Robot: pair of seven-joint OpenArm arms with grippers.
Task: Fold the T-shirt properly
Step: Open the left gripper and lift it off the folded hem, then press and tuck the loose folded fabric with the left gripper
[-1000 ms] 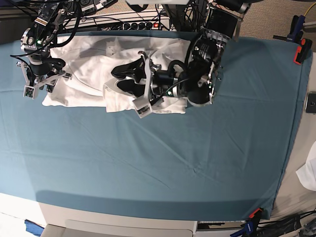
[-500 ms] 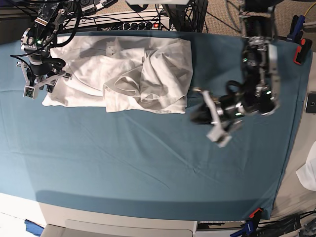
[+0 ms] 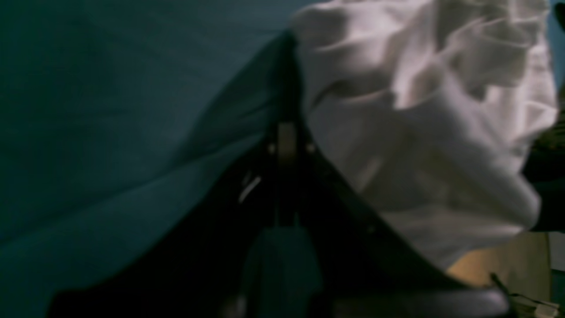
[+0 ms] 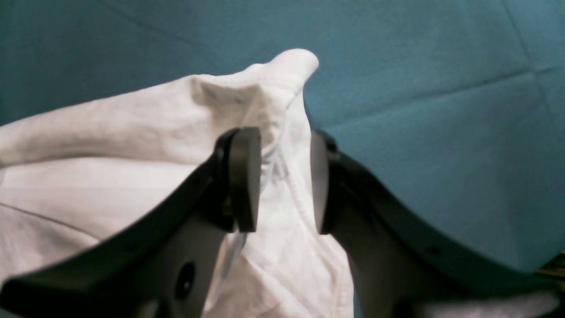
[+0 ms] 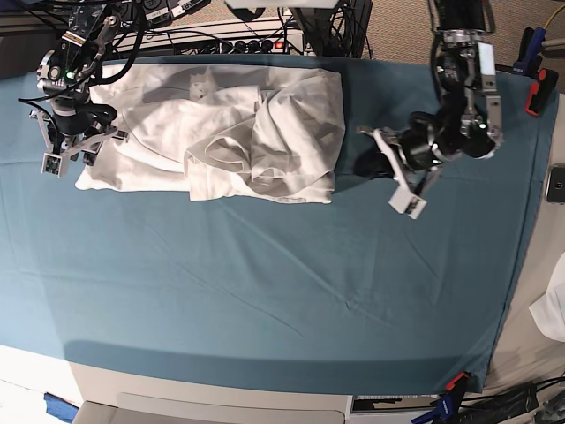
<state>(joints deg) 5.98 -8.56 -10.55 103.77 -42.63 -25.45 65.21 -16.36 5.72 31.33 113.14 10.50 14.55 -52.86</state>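
the t-shirt point(image 5: 221, 132) is bunched at the far side of the surface point(image 5: 265, 291), its long axis running across. its end is straddled by the right tool point(image 4: 276, 181). the left tool point(image 5: 375, 159), closed on nothing, is set just off the opposite edge.

Plain white T-shirt point(image 5: 221, 132) on teal table cloth point(image 5: 265, 283).

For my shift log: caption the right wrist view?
Right pincer straddles a raised fold of the white T-shirt over teal cloth.
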